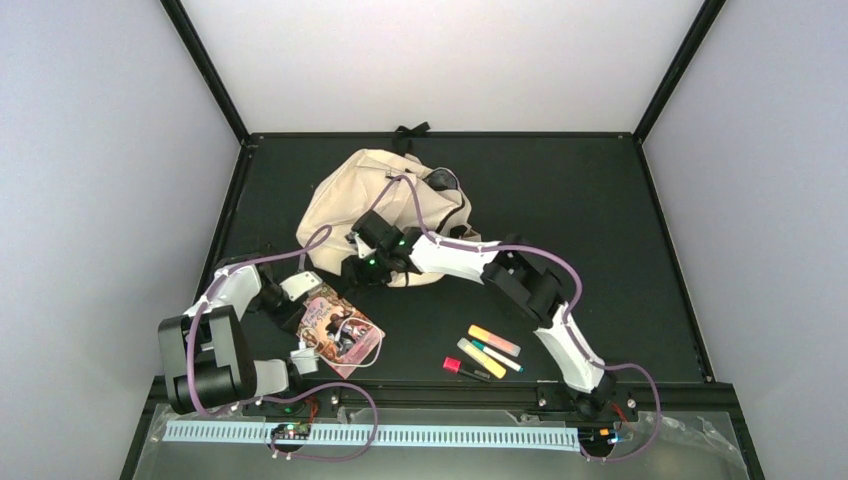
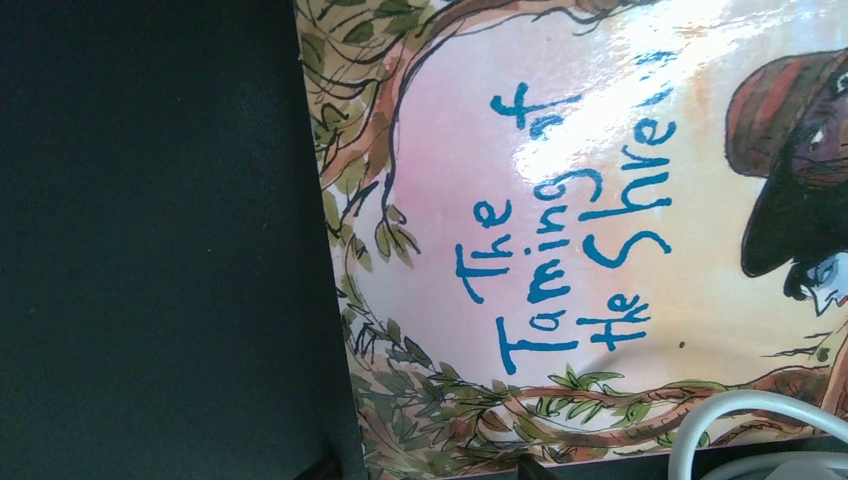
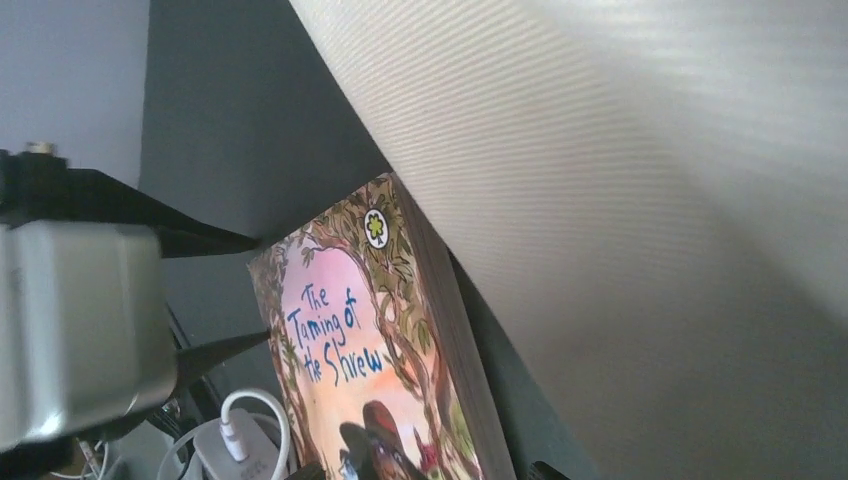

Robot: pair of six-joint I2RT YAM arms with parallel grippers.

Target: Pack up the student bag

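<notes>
The cream student bag [image 1: 345, 195] lies slumped at the middle back of the black table, and its fabric [image 3: 650, 200] fills much of the right wrist view. My right gripper [image 1: 362, 264] [image 3: 418, 470] sits at the bag's near-left edge with its jaws apart and nothing between the tips. A paperback book [image 1: 335, 318] [image 2: 560, 200] [image 3: 350, 340], "The Taming of the Shrew", lies flat just in front of the bag. My left gripper [image 1: 306, 294] [image 2: 422, 470] is at the book's far-left corner. Its half-closed jaws stand one on each side of that corner.
A white charger [image 1: 350, 337] [image 3: 235, 445] lies beside the book's left edge, its looped cable over the book. Highlighters [image 1: 493, 340] and a red-capped marker [image 1: 455, 366] lie to the right, near the right arm's base. Black frame rails border the table.
</notes>
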